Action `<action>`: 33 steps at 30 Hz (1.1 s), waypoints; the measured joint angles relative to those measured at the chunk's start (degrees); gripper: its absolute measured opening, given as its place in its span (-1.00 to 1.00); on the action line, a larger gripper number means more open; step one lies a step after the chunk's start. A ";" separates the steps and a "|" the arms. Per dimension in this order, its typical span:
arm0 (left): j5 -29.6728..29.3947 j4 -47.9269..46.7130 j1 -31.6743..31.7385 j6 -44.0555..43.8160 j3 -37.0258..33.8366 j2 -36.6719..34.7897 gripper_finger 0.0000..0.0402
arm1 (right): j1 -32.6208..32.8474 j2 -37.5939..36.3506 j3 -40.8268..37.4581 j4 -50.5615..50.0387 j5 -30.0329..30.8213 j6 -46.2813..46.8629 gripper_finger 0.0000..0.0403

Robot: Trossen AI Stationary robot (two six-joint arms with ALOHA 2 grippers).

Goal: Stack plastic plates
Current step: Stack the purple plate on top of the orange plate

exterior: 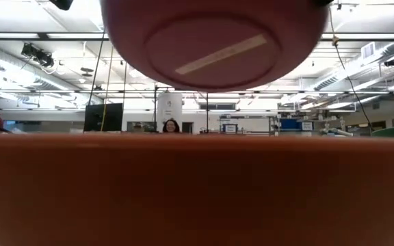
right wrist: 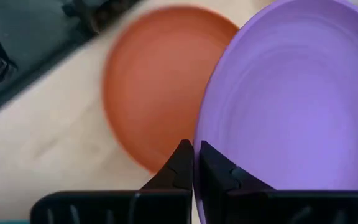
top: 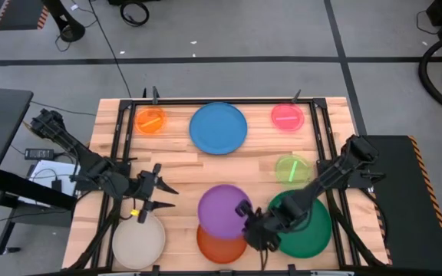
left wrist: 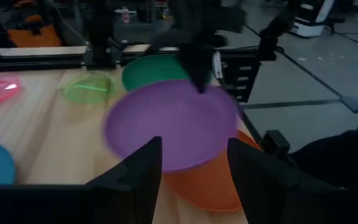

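Right gripper: pinching the rim of the purple plate at its 4 o'clock edge – fingers clamped either side of the rim in the right wrist view
Purple plate: held up off the table, near-front centre, partly over the orange-red plate; low view shows its underside hanging above the orange-red rim
Orange-red plate: flat on the wood at 6 o'clock from the purple one, peeking out below it
Dark green plate: at 3 o'clock of the orange-red plate, under the right arm
Left gripper: fingers part open w/ nothing between them, hovering left of centre, pointing toward 3 o'clock at the purple plate – same in its wrist view
Cream plate: front-left corner, at 7 o'clock from the left gripper
Blue plate: back centre, 12 o'clock from the purple plate
Small plates: translucent orange plate back-left, pink plate back-right, lime plate at 6 o'clock from the pink one
Table: light wood, dark frame round it
Room behind: a person far off in the low view
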 joint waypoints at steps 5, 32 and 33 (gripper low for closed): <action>-0.10 -0.37 2.40 1.09 0.02 -1.05 -0.07 | 3.03 2.44 -2.85 8.49 -0.63 -2.63 -0.94; 1.15 4.01 -4.57 0.04 15.85 14.99 -0.09 | 5.41 11.47 -3.02 13.43 0.96 -11.85 -0.52; 1.11 1.58 -4.71 -1.26 18.45 16.56 -0.09 | 5.38 11.47 -2.63 13.10 0.80 -10.70 -0.48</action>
